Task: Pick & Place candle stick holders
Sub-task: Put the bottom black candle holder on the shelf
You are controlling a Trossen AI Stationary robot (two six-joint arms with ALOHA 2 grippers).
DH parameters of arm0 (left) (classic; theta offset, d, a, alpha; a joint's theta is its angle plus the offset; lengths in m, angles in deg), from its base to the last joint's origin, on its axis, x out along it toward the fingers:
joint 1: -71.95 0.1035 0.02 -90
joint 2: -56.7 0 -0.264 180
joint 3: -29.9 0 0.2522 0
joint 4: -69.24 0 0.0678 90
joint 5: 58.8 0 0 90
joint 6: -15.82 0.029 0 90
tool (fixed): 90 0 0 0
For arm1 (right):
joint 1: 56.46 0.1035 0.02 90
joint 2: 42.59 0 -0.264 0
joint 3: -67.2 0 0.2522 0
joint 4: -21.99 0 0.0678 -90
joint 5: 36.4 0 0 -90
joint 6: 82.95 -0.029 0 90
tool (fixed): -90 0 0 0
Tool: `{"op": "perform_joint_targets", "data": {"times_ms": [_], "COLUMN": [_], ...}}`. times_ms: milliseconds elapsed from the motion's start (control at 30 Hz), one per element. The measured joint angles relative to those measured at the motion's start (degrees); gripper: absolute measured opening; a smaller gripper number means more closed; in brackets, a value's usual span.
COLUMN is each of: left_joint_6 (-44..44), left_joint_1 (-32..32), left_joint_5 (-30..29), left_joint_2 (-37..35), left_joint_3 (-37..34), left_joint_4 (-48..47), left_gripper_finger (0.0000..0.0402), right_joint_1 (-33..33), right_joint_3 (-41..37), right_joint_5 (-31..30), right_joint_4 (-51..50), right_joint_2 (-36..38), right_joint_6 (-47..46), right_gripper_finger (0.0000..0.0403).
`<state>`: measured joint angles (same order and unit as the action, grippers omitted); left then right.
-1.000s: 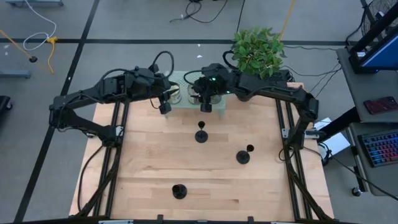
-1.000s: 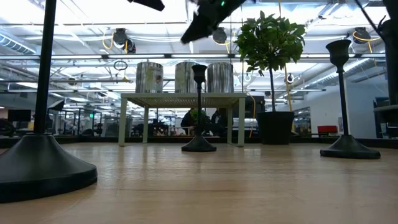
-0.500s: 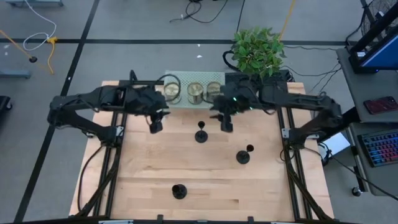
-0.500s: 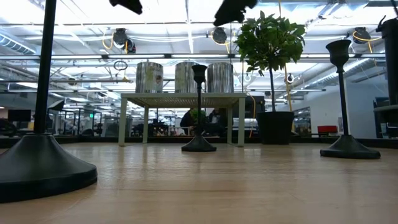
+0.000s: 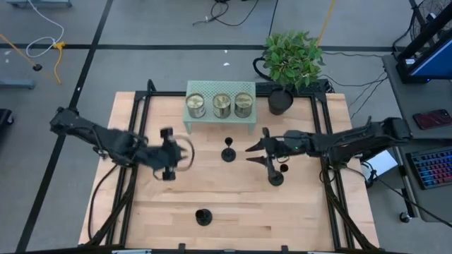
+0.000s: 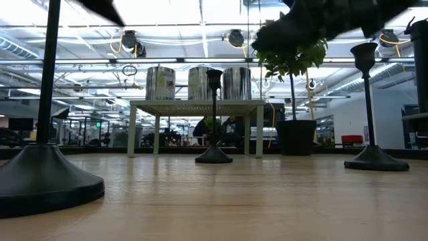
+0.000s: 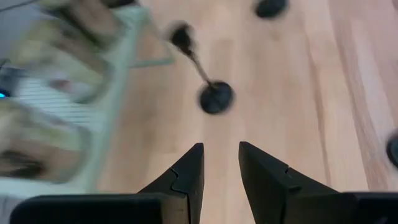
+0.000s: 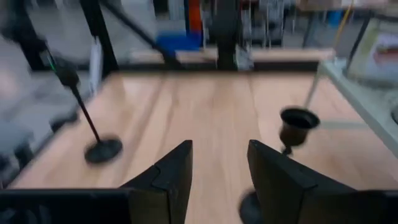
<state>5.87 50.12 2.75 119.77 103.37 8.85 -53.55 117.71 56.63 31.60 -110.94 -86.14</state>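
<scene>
Three matte-black candle stick holders stand upright on their round bases on the wooden table: one in the middle point(image 5: 229, 152), one to its right point(image 5: 277, 175), one near the front edge point(image 5: 204, 216). My left gripper point(image 5: 176, 152) is open and empty, left of the middle holder point(image 7: 214, 96), which lies ahead of its fingers point(image 7: 221, 168). My right gripper point(image 5: 248, 154) is open and empty, just right of the middle holder, whose cup point(image 8: 298, 124) shows close beside its fingers. The front holder point(image 8: 102, 149) shows farther off.
A pale green rack point(image 5: 221, 121) carrying three tins stands at the table's far edge, with a black plant pot point(image 5: 280, 103) and its leafy plant to the right. In the low view the holders point(image 6: 214, 114) stand before the rack point(image 6: 197, 106).
Both grippers have drawn back from the rack toward the table's near edge. The left one has gone near and a little left, the right one near and a little right, ending beside the middle holder. The three holders have not moved.
</scene>
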Motion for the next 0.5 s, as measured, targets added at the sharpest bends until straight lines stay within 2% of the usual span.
{"op": "perform_joint_targets", "data": {"times_ms": [67, 167, 367, 433, 500], "left_joint_6": [-0.7, -1.3, 5.9, 5.6, 2.9], "left_joint_1": [-1.8, -3.2, -2.9, -2.9, -3.0], "left_joint_5": [0.2, 2.2, 21.9, 26.3, 28.0], "left_joint_2": [-0.3, -0.4, 0.0, 0.0, 0.0], "left_joint_3": [-6.1, -13.7, -23.8, -26.1, -28.3], "left_joint_4": [5.1, 15.7, 33.4, 38.1, 41.9], "left_gripper_finger": [0.0106, 0.0106, 0.0106, 0.0106, 0.0106], "right_joint_1": [0.2, 0.2, 0.2, 0.0, -0.2], "right_joint_3": [-3.7, -7.4, -8.6, -8.6, -8.6], "right_joint_5": [0.0, 0.0, -6.3, -7.8, -7.7], "right_joint_4": [9.4, 13.6, 14.1, 14.4, 14.4], "right_joint_2": [-1.5, -2.7, -3.8, -3.8, -3.8], "right_joint_6": [-0.6, -0.4, -0.1, 1.4, 2.9], "right_gripper_finger": [0.0146, 0.0146, 0.0146, 0.0146, 0.0146]}}
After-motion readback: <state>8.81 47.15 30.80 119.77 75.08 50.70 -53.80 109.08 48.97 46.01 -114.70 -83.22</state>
